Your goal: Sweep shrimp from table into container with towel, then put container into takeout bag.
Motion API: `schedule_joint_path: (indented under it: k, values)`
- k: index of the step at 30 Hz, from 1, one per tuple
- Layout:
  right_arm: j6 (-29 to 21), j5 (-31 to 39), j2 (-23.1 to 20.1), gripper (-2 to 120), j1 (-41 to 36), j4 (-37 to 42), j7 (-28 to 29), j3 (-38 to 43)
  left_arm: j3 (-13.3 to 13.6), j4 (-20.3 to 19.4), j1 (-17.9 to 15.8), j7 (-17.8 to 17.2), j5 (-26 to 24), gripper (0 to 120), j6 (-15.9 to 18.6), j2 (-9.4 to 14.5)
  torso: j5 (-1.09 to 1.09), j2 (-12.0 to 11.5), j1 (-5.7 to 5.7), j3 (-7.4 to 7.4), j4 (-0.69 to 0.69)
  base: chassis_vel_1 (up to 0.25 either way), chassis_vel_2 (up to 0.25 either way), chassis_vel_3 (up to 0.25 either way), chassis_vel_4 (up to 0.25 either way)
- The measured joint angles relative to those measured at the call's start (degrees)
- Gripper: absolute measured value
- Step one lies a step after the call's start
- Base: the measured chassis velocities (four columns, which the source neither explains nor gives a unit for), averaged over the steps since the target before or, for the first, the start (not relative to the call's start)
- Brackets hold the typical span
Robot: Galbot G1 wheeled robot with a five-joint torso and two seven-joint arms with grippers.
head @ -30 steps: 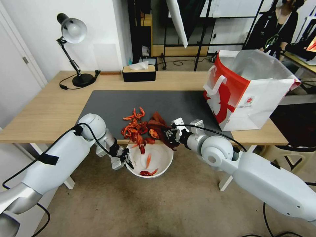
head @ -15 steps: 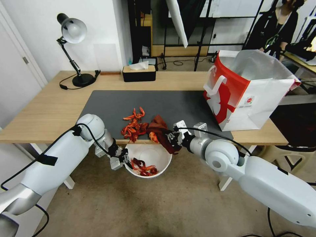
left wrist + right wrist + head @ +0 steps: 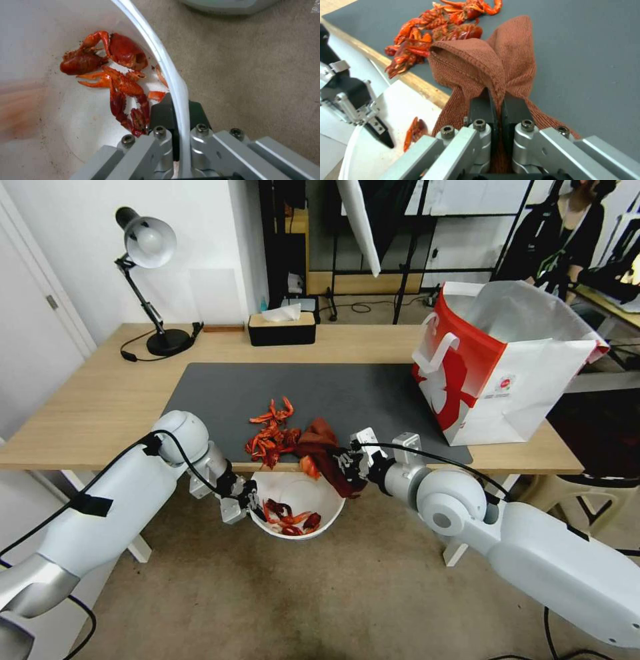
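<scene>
Red-orange shrimp (image 3: 270, 437) lie heaped on the dark mat at the table's (image 3: 100, 407) front edge; more shrimp (image 3: 116, 75) rest inside the white container (image 3: 303, 493). Just below that edge hangs the container (image 3: 173, 80), my left gripper (image 3: 252, 505) shut on its rim. The rust-brown towel (image 3: 323, 450) drapes over the edge beside the heap, pinched by my shut right gripper (image 3: 347, 463). Its folds (image 3: 486, 62) stand right beside the shrimp (image 3: 420, 42). The red-and-white takeout bag (image 3: 500, 360) stands open at the table's right end.
A black tissue box (image 3: 281, 328) and a desk lamp (image 3: 148, 280) stand at the table's back left. Carpeted floor (image 3: 300, 593) lies below the container. A white table leg (image 3: 457, 550) is under my right arm.
More shrimp have dropped from the edge into the container. The towel and right gripper have shifted slightly along the edge toward the heap. The left gripper keeps the container under the edge.
</scene>
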Motion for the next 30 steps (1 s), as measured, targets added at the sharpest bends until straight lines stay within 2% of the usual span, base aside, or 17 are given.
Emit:
schedule_joint_path:
  k: [19, 22, 26, 28, 30]
  values:
    - [-0.9, 1.0, -2.8, 1, -2.3, 5.2, -2.7, 3.8, -0.6, -0.1, 0.7, 0.0, 0.0, 0, 0.0, 0.0, 0.00, 0.0, 0.00, 0.00, 0.01, 0.000, 0.000, 0.000, 0.000]
    - [-0.9, 1.8, -4.2, 1, -3.7, 6.9, -5.2, 6.4, -0.7, -0.1, 0.7, 0.0, 0.0, 0, 0.0, 0.2, 0.00, 0.0, 0.00, 0.01, 0.00, 0.000, 0.000, 0.000, 0.000]
    - [2.3, 3.0, -5.3, 1, -5.5, 7.3, -10.6, 10.9, -1.0, -0.1, 1.1, 0.0, 0.0, 0, 0.0, 0.5, 0.00, 0.0, 0.00, 0.01, -0.01, 0.000, 0.000, 0.000, 0.000]
    - [6.3, 4.1, -4.9, 1, -4.8, 5.0, -14.3, 13.2, -1.3, 0.1, 1.4, 0.0, -0.1, 0, 0.0, 1.0, 0.00, 0.0, 0.00, 0.01, -0.01, 0.000, 0.000, 0.000, 0.000]
    - [7.5, 4.7, -4.5, 1, -3.7, 3.5, -15.5, 13.7, -1.4, 0.1, 1.5, 0.0, -0.1, 0, 0.0, 1.2, 0.01, 0.0, 0.00, 0.01, 0.00, 0.000, 0.000, 0.000, 0.000]
